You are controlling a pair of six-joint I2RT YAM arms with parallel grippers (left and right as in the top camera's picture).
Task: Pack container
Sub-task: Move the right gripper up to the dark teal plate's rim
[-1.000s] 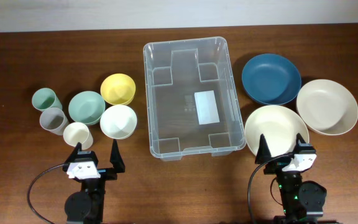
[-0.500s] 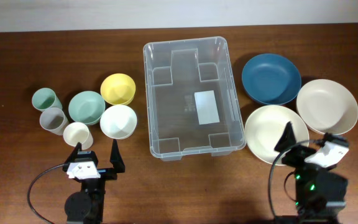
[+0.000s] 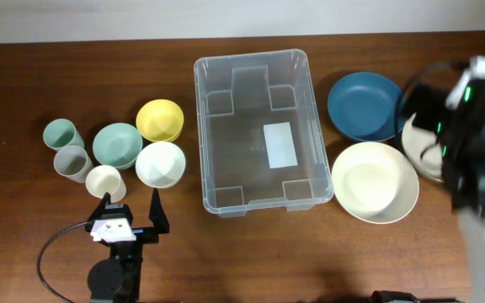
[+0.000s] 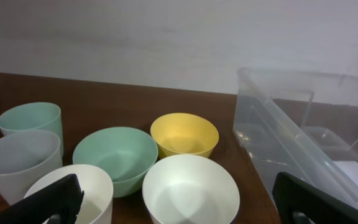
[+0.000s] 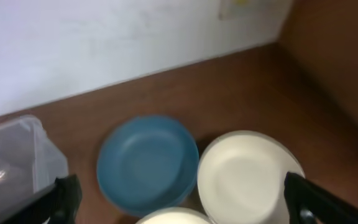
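The container [image 3: 255,130] is a clear plastic bin in the middle of the table, with nothing in it but the white label on its base; its far left corner also shows in the left wrist view [image 4: 303,143]. My left gripper [image 3: 130,204] rests low at the front left, open and holding nothing, with a white bowl [image 4: 191,193] just ahead of its fingers. My right arm [image 3: 470,135] hangs high and blurred over the right side. The right gripper [image 5: 182,202] is open and empty, looking down on a blue plate [image 5: 146,162] and a white plate [image 5: 247,177].
Left of the bin stand a yellow bowl [image 3: 159,119], a green bowl [image 3: 117,145], a white bowl [image 3: 159,163] and three cups [image 3: 71,162]. To its right lie the blue plate [image 3: 367,106] and a cream plate [image 3: 375,181]; the raised arm covers most of a third plate.
The right arm has lifted from the table's front edge and swung back and to the right, above the plates. The left arm has not moved, and both grippers stay open.
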